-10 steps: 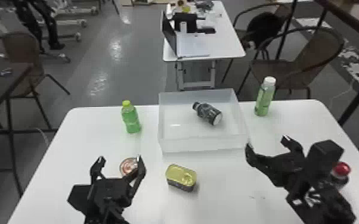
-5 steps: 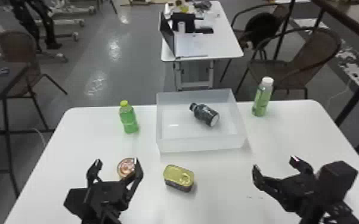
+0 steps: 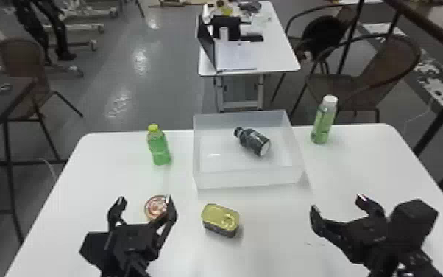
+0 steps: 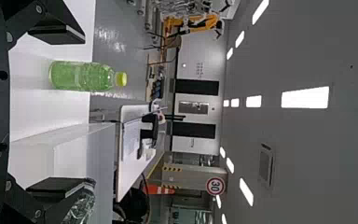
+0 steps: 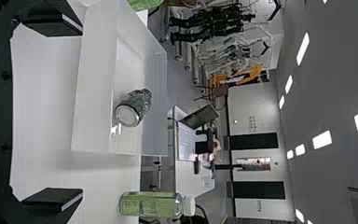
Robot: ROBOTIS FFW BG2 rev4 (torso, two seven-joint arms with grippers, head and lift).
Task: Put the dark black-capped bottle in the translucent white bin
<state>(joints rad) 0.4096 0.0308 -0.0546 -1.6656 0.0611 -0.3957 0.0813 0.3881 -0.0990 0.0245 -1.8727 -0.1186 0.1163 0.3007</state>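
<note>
1. The dark bottle [image 3: 254, 142] lies inside the white bin [image 3: 246, 179], near the frame's centre; the task seems complete.
2. The left claw [image 3: 145, 200], lower left, and right claw [image 3: 337, 204], lower right, are both released, empty.
3. It is better to withdraw gently, without touching the bin.

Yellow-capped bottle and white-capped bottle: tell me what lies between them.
The translucent white bin, with the dark black-capped bottle lying on its side in it; the head view shows this.
</note>
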